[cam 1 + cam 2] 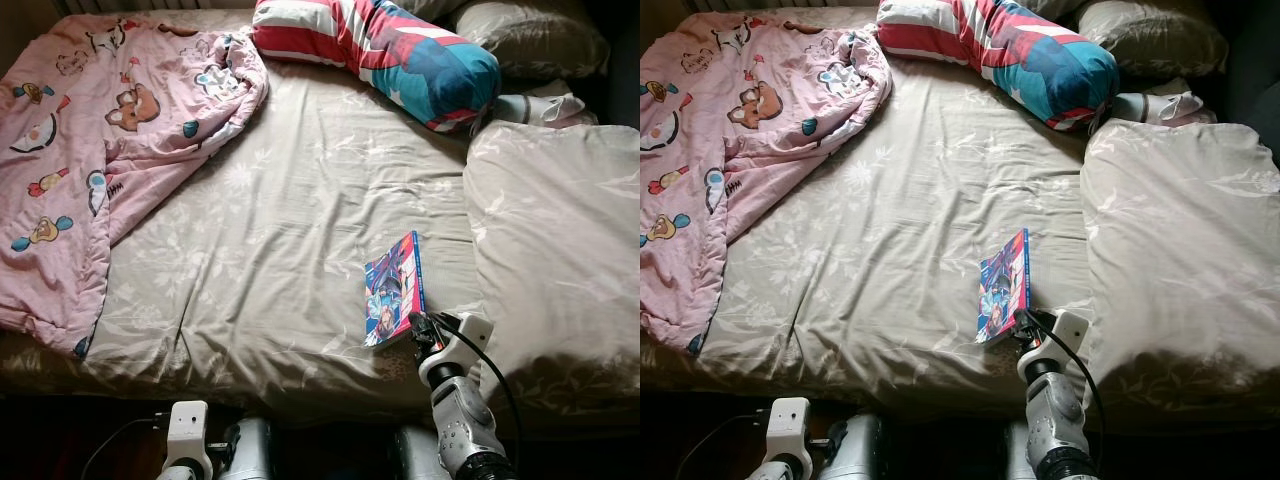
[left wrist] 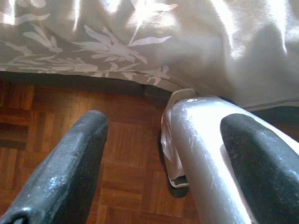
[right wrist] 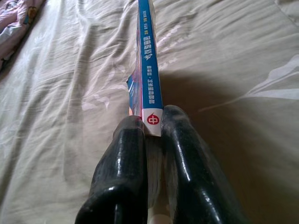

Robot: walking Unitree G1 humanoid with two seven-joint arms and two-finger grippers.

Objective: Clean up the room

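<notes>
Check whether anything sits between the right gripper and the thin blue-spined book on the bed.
Nothing does: the right gripper is already shut on the lower end of the thin blue-spined book, held on edge above the beige floral bedsheet.

A wide stretch of bare sheet is being left open in the middle of the bed. It is being hemmed in by the pink quilt on the left, the beige pillow on the right and the striped bolster beyond.
</notes>
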